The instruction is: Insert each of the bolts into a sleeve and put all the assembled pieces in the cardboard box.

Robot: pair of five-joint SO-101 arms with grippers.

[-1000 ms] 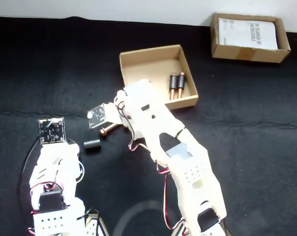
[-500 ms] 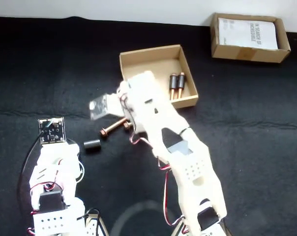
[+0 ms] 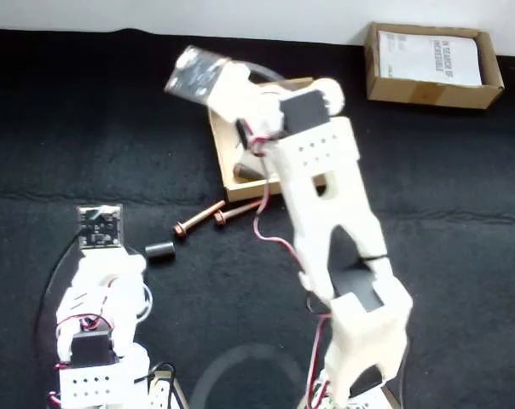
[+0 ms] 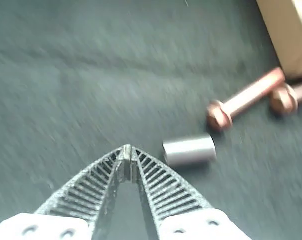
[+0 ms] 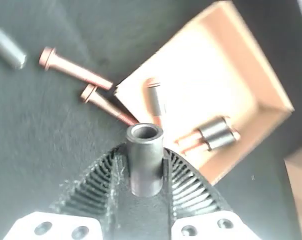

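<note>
At the near left, the left arm (image 3: 100, 290) sits low over the black desk (image 3: 87, 128). The left gripper (image 4: 127, 151) has its fingers pressed together at the tips and holds nothing. Just to the right of it, a loose sleeve (image 3: 159, 251) lies on its side on the desk, apart from the fingertips.

Slightly farther and to the right lie two copper bolts, both flat on the desk. The left bolt (image 3: 198, 220) has its head close to the loose sleeve without touching it. The right bolt (image 3: 237, 211) lies just beside it, with its shaft reaching to the near wall of the cardboard box (image 3: 302, 83).

The right arm (image 3: 326, 196) is raised above that box and hides much of it. The right gripper (image 5: 145, 155) is clamped on a dark sleeve (image 5: 145, 167), which stands upright between the fingers with its open end showing. Inside the box lie three assembled pieces (image 5: 213, 134), one on its own and two side by side.

At the far right stands a second box (image 3: 385, 85) with a printed sheet (image 3: 428, 55) in it.
</note>
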